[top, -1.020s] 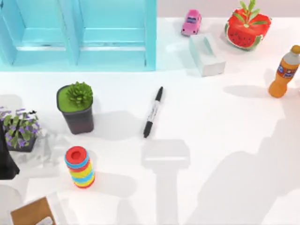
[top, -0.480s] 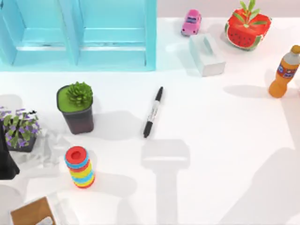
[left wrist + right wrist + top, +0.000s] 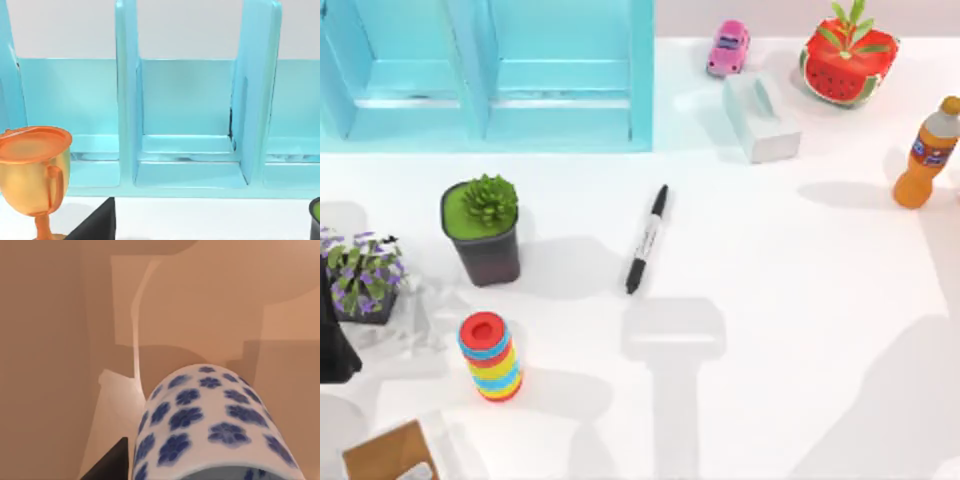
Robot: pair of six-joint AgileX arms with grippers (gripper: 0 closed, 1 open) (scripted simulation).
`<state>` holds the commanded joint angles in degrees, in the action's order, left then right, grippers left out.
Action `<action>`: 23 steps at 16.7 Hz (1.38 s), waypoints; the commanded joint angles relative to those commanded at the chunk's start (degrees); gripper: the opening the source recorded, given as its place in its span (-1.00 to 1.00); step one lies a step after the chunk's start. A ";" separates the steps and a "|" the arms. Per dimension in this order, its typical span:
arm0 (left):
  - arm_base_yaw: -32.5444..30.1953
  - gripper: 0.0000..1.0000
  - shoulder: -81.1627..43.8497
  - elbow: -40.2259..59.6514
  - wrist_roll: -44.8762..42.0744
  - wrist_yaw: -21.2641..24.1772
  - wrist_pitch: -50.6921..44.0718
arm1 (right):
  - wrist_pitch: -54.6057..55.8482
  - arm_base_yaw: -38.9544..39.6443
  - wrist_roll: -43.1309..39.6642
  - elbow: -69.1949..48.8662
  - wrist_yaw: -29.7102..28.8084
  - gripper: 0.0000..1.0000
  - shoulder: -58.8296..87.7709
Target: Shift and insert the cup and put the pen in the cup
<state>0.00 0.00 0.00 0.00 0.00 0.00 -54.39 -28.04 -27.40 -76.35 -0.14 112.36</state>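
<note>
The white desk (image 3: 800,300) carries the pen (image 3: 647,239), a ring stack (image 3: 489,356), a dark plant pot (image 3: 483,230), a bottle (image 3: 926,153) and a turquoise shelf unit (image 3: 490,75).

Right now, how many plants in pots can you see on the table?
3: a green succulent left of the pen, a purple-flowered plant at the left edge, and a watermelon pot plant top right. Others may be hidden.

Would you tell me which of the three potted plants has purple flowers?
The one at the table's left edge; the dark-potted succulent is plain green, and the watermelon pot holds green leaves.
</note>
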 joint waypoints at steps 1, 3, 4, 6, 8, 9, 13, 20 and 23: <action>0.00 1.00 0.00 0.00 0.00 0.00 0.00 | 0.00 0.00 0.00 0.00 0.00 0.40 0.00; 0.00 1.00 0.00 0.00 0.00 0.00 0.00 | 0.00 0.00 0.00 0.00 0.00 0.10 0.00; 0.00 1.00 0.00 0.00 0.00 0.00 0.00 | 0.00 0.00 0.00 0.00 0.00 -0.06 0.00; 0.00 1.00 0.00 0.00 0.00 0.00 0.00 | 0.00 0.00 0.00 0.00 0.00 -0.36 0.00; 0.00 1.00 0.00 0.00 0.00 0.00 0.00 | 0.00 0.00 0.00 0.00 0.00 -0.66 0.00; 0.00 1.00 0.00 0.00 0.00 0.00 0.00 | 0.00 0.00 0.00 0.00 0.00 -0.81 0.00; 0.00 1.00 0.00 0.00 0.00 0.00 0.00 | 0.00 0.00 0.00 0.00 0.00 -1.00 0.00; 0.00 1.00 0.00 0.00 0.00 0.00 0.00 | -0.16 0.14 0.20 -0.11 0.02 -1.00 -0.15; 0.00 1.00 0.00 0.00 0.00 0.00 0.00 | -4.17 3.23 3.48 -2.84 0.05 -1.00 -1.25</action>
<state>0.00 0.00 0.00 0.00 0.00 0.00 -58.56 -24.81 -23.92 -79.18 -0.09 111.11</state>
